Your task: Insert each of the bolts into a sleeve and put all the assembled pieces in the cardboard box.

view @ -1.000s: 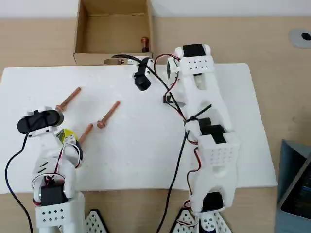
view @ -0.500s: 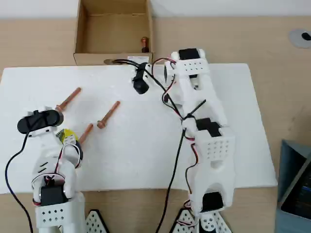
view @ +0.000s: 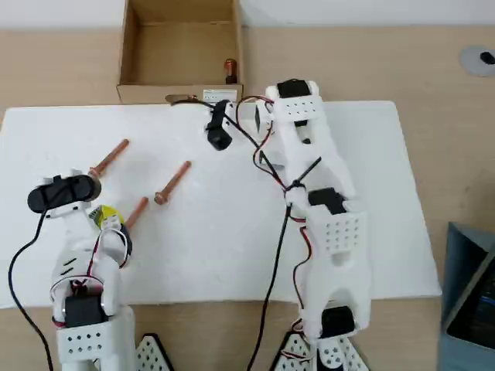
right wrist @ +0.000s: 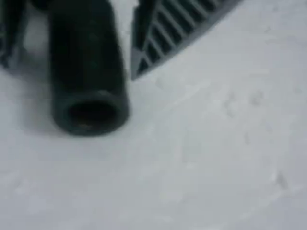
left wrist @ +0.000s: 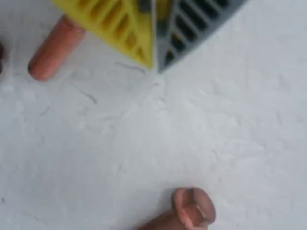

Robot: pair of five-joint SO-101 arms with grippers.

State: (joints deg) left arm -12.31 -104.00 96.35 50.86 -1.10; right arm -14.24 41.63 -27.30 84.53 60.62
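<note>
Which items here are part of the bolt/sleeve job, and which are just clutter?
Job:
- outer bolt
- middle bolt
- near bolt
- black sleeve
- cardboard box
- copper piece already in the box

Lying about:
- grey disc
- dark bin
- white mat, work surface only

Place: robotics lab or workshop.
Signs: wooden bench point(view: 441, 69), white foam sheet point(view: 224, 239), two plastic arms point(view: 332, 239), exposed wiring point(view: 272, 294).
</note>
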